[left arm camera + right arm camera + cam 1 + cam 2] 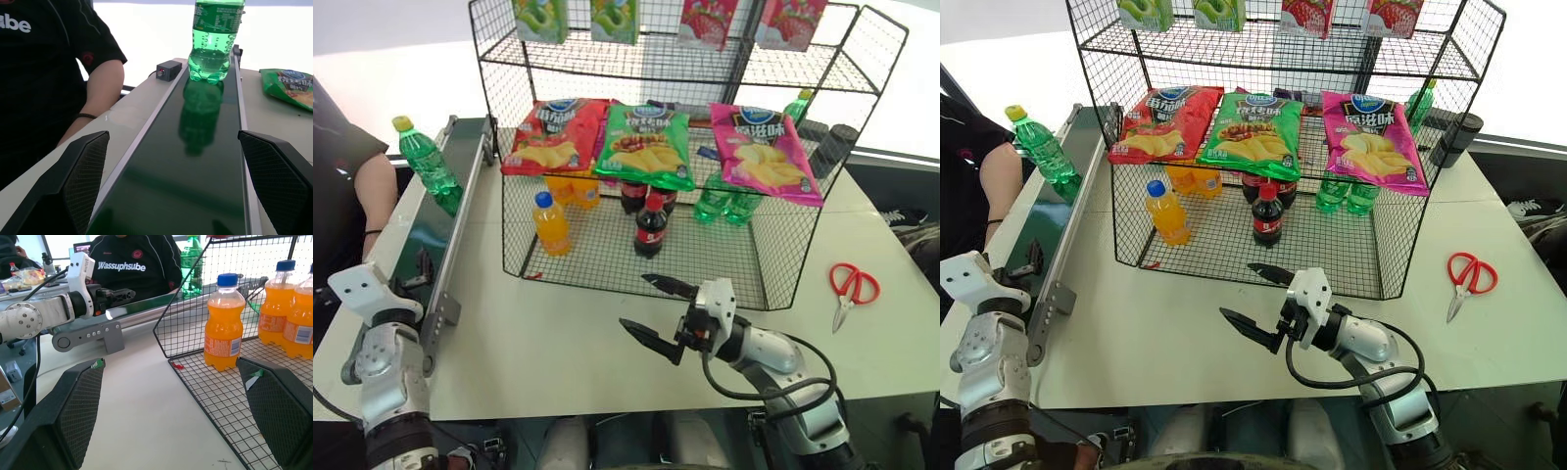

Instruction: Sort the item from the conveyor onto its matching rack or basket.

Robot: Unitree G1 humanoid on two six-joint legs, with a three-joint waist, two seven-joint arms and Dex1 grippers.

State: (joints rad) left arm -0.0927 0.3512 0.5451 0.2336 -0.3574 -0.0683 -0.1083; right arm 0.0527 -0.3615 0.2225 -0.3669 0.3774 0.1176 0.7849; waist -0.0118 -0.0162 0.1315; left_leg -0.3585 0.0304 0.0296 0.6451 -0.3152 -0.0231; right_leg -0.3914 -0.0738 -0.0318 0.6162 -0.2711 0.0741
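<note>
**Both claws spread wide, bottle waiting on the belt**

Left gripper [173, 183] stood released and empty at the near end of the conveyor [429, 227], fingers either side of the belt. Right gripper [652, 310] hung spread and empty over the table [558, 343], just before the black rack's bottom tier [607, 257]. Far up the belt stood the green soda bottle [428, 163], upright, beside a seated person's arm [374, 196]

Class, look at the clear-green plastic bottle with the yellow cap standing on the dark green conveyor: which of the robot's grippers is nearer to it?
Left. The left gripper sits over the conveyor, facing the clear-green bottle. The right gripper hangs before the black wire rack, farther away.
</note>
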